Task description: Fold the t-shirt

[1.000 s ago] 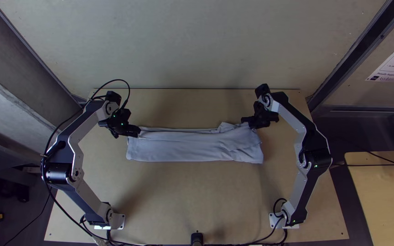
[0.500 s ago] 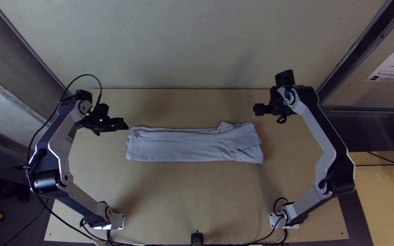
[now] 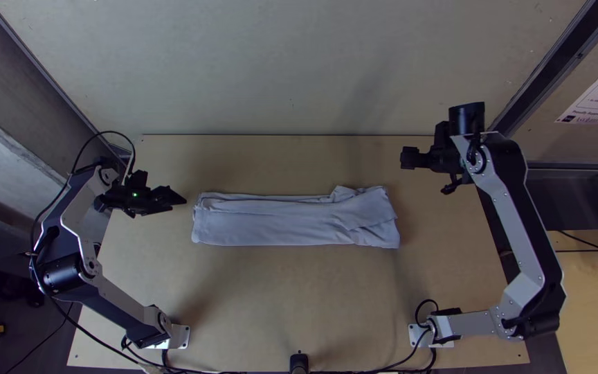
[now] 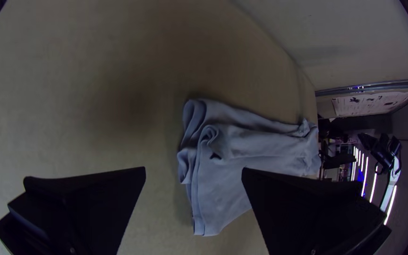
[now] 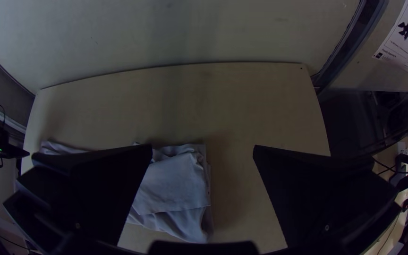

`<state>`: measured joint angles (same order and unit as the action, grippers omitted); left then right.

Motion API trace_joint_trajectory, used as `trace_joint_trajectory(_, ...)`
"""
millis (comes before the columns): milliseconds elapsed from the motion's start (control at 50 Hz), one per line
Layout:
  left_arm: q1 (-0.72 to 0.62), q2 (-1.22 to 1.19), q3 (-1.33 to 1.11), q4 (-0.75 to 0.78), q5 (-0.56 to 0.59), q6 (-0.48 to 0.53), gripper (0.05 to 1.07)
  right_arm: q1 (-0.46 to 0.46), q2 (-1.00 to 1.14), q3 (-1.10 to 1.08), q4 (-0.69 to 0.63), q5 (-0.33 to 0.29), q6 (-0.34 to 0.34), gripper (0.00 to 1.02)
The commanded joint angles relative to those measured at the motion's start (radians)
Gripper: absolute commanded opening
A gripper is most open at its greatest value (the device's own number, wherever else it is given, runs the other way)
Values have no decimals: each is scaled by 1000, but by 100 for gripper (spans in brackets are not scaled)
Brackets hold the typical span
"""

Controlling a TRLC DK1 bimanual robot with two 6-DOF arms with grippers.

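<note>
T-shirt (image 3: 292,221): folded into a long, narrow strip, lying crosswise on the tabletop (image 3: 299,298) between the two arms; free of both grippers.
T-shirt, left-hand end: stacked layers, with a curled fold standing slightly open.
T-shirt, right-hand end: creased, with a raised bump on the far edge and a loose overlapping layer.
Left gripper (image 4: 193,171): open, fingers wide apart, empty; positioned just beyond the strip's left-hand end.
Right gripper (image 5: 203,147): open, fingers wide apart, empty; positioned beyond the far right-hand corner of the strip, apart from the fabric.
Step in hand: lengthwise folding appears complete; the strip's length has yet to be reduced. Judged to be the interval between folds.
Next move: bring one gripper to an end of the strip, close on all layers together, lift, and lay that end over toward the middle. Repeat from the opposite end if a compact packet is required.
Caution: a shallow grip may take the top layer alone and open the fold. The creased right-hand end may need smoothing first.
</note>
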<state>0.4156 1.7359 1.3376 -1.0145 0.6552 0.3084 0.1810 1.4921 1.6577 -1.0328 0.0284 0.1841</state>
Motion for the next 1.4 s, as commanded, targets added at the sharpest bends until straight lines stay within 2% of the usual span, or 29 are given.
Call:
trace_joint_trajectory(0,14,40,-49,-9,27,32,103,2,-41,-1,-9,7,26,98)
trace_joint_trajectory(300,23,91,-101,16,57,49,103,2,-89,-33,-9,7,57,98)
trace_joint_trajectory(520,-40,108,-156,54,83,29,103,8,-95,-47,-9,7,75,98)
trace_joint_trajectory(760,-158,111,-190,175,83,-103,103,8,-90,-47,-7,7,74,98)
trace_joint_trajectory(980,-319,106,-195,278,77,-252,103,12,-84,-55,-1,7,75,98)
trace_joint_trajectory(1220,-477,114,-184,401,-43,-402,103,15,-78,-59,2,7,75,98)
trace_joint_trajectory(1380,-544,126,-176,416,-114,-436,103,14,-78,-72,2,7,75,98)
